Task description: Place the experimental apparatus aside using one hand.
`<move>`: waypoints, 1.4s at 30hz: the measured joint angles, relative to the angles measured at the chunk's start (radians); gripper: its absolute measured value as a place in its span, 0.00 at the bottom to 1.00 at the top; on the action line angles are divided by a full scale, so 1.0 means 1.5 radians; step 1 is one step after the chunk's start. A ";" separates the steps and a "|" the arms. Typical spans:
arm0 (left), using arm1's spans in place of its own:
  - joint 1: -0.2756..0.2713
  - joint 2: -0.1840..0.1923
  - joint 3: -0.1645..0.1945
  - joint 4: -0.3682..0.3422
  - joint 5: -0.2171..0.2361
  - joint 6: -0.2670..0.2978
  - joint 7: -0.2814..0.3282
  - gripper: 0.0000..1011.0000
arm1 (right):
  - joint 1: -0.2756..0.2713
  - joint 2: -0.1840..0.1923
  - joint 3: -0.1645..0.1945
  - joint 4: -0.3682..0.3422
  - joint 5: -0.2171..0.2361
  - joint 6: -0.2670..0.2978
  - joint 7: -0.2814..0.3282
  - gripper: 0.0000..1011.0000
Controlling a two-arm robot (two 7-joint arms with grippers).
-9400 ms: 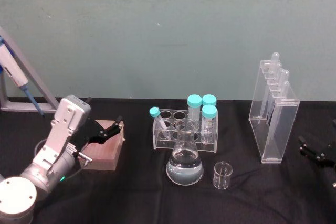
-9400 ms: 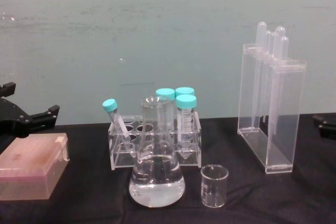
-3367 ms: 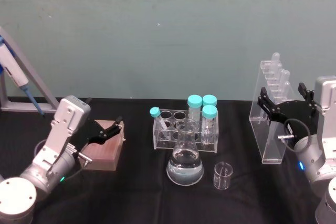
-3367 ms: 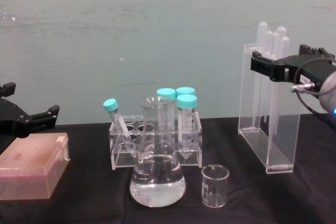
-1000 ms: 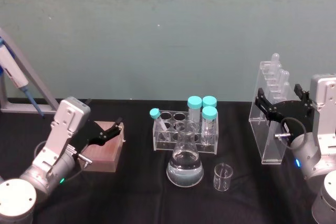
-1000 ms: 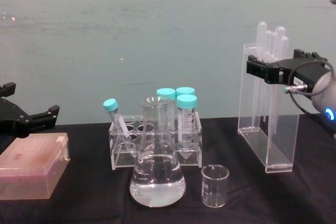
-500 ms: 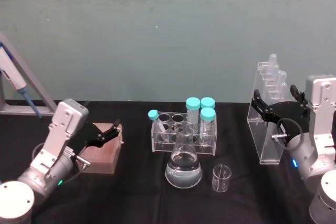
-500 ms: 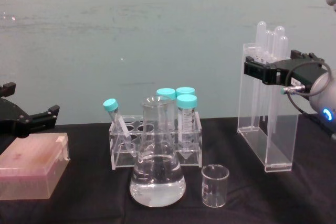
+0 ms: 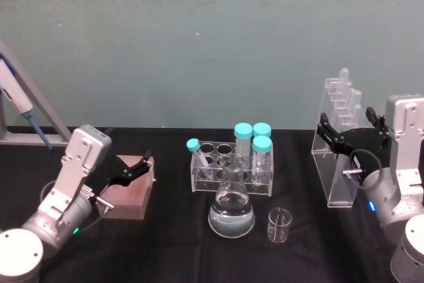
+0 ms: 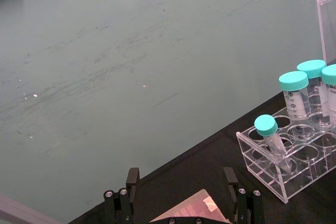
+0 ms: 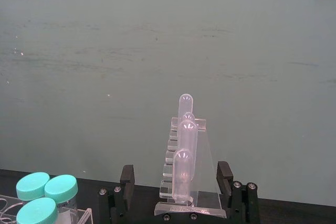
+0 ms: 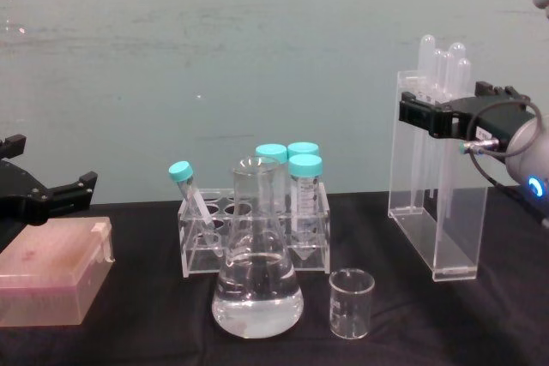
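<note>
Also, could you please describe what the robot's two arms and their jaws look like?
Both arms are silver-white with rounded joints and boxy wrist housings, ending in black two-fingered jaws. The left arm shows a small green light; the right arm has a blue light and a black looped cable with a silver plug.

Two silver arms, black jaws.
I'm seeing the left arm glowing a green dot, the right arm a blue one, a black cable looped at its wrist.
</note>
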 joint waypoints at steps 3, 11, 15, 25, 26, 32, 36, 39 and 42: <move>0.000 0.000 0.000 0.000 0.000 0.000 0.000 0.99 | 0.000 0.000 0.000 0.000 0.000 0.000 0.000 0.99; 0.000 0.000 0.000 0.000 0.000 0.000 0.000 0.99 | -0.001 0.000 0.000 -0.001 0.000 0.000 0.000 0.96; 0.000 0.000 0.000 0.000 0.000 0.000 0.000 0.99 | -0.001 0.000 0.000 -0.001 0.000 0.000 0.000 0.88; 0.000 0.000 0.000 0.000 0.000 0.000 0.000 0.99 | -0.001 0.000 0.000 -0.001 0.000 0.000 -0.001 0.61; 0.000 0.000 0.000 0.000 0.000 0.000 0.000 0.99 | -0.001 0.000 0.000 -0.001 0.000 0.001 -0.001 0.61; 0.000 0.000 0.000 0.000 0.000 0.000 0.000 0.99 | -0.001 0.000 0.000 -0.001 0.000 0.001 -0.001 0.61; 0.000 0.000 0.000 0.000 0.000 0.000 0.000 0.99 | -0.001 0.000 0.000 -0.001 0.000 0.001 -0.001 0.61; 0.000 0.000 0.000 0.000 0.000 0.000 0.000 0.99 | -0.001 0.000 0.000 -0.001 0.000 0.001 -0.001 0.61; 0.000 0.000 0.000 0.000 0.000 0.000 0.000 0.99 | -0.001 0.000 0.000 -0.001 0.001 0.002 -0.001 0.61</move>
